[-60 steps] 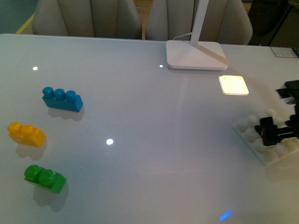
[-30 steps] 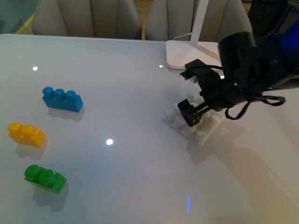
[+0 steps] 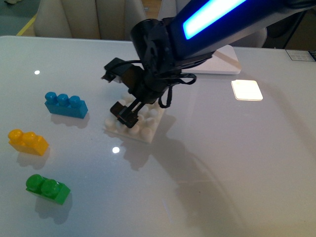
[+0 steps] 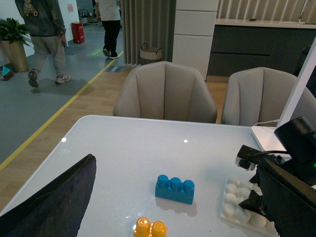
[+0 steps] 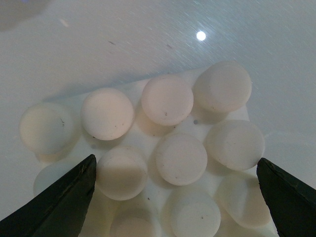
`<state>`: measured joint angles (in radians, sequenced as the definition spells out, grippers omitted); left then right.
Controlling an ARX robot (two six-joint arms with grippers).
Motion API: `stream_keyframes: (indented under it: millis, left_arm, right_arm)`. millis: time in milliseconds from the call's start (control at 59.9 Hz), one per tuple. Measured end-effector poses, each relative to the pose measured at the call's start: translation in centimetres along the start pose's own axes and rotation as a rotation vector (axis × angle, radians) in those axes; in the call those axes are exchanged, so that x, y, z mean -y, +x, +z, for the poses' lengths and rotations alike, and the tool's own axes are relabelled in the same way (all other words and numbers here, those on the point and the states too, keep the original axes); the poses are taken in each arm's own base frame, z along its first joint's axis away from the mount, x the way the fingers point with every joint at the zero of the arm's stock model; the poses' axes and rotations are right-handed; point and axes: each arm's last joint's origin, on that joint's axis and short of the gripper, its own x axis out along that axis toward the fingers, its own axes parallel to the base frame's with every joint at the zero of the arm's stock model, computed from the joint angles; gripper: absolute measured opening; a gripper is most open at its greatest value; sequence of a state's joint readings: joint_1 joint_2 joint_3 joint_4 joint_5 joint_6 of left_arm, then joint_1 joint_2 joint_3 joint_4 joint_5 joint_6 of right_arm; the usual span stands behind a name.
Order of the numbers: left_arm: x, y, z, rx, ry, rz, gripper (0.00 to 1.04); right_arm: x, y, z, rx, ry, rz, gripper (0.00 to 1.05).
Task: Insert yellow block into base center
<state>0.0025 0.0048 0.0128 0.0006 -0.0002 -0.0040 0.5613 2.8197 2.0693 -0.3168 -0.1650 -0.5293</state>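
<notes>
- Glossy white table (image 3: 222,173): yellow block (image 3: 28,141) lies far left, well apart from the base (image 3: 148,129).
- Over the base, the right claw (image 3: 117,94) straddles studs, fingers spread (pinching? can't tell).
- Block looks light, rigid, slick; I'd grip its flat sides.

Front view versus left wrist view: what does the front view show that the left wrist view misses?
Only the front view shows the green brick, a bright square reflection on the table, and the right arm's glowing blue strip. Only the left wrist view shows the room beyond: people walking, a potted plant and a basket. Both show the yellow block, the blue brick, and the right gripper over the base.
</notes>
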Motion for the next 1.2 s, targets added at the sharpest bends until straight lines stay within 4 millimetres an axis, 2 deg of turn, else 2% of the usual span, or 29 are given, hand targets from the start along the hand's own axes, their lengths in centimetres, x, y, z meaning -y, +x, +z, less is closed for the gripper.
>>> stream_keyframes:
  millis: [67,167,501,818,1203]
  left_arm:
    - [0.0,0.0,0.0,0.0,0.0,0.0,0.97]
    - [0.0,0.0,0.0,0.0,0.0,0.0,0.97]
    - [0.0,0.0,0.0,0.0,0.0,0.0,0.97]
    - [0.0,0.0,0.0,0.0,0.0,0.0,0.97]
    - [0.0,0.0,0.0,0.0,0.0,0.0,0.97]
  right_arm:
    - [-1.4,0.4,1.2,0.012,-0.056,0.035,0.96]
    - [-2.8,0.7,1.8,0.016,-0.119,0.07,0.96]
    - [-6.0,0.8,2.5,0.015,-0.255,0.149,0.96]
    - [-7.2,0.6,2.6,0.025,-0.298,0.18,0.96]
    - [-7.2,0.2,2.9,0.089,-0.207,0.165,0.96]
